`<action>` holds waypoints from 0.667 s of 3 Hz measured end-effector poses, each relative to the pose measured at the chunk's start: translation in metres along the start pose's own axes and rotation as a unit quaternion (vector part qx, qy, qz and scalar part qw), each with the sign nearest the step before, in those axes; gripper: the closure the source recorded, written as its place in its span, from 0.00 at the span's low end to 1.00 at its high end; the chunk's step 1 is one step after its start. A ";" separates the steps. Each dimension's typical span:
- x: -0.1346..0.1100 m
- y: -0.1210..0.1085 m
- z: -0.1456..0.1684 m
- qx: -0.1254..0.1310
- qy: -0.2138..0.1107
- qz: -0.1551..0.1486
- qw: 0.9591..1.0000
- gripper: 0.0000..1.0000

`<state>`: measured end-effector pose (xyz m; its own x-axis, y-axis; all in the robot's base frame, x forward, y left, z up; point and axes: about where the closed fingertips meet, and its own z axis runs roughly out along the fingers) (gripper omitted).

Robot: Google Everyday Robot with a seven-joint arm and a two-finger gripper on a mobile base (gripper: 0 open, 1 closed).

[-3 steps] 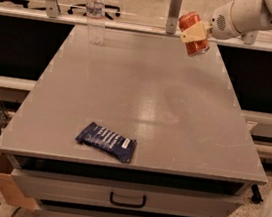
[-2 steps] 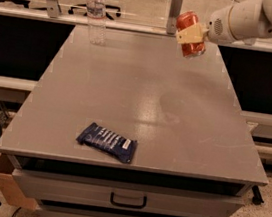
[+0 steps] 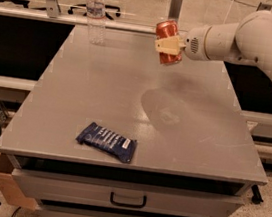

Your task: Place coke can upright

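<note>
The coke can [image 3: 168,40] is red-orange with a silver top. It is nearly upright, tilted slightly, and held in the air above the far middle of the grey table [image 3: 128,94]. My gripper [image 3: 169,45] reaches in from the right on a white arm and is shut on the can, with a cream-coloured finger [image 3: 168,44] across the can's front. The can is clear of the table surface.
A clear plastic water bottle [image 3: 95,14] stands upright at the far left of the table. A dark blue snack packet [image 3: 106,141] lies flat near the front edge. Drawers [image 3: 127,199] sit below the table front. A rail runs behind the table.
My gripper has carried the can leftward and a little lower, from over the far right of the table towards its far middle. The bottle and the packet have not moved.
</note>
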<state>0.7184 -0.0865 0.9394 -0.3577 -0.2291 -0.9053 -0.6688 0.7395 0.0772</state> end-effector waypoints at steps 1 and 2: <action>-0.008 0.001 0.011 0.003 -0.049 -0.033 0.998 1.00; -0.016 -0.005 0.023 -0.021 -0.101 -0.061 0.993 1.00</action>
<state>0.7422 -0.0720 0.9438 -0.1378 -0.1802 -0.9739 -0.7271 0.6861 -0.0240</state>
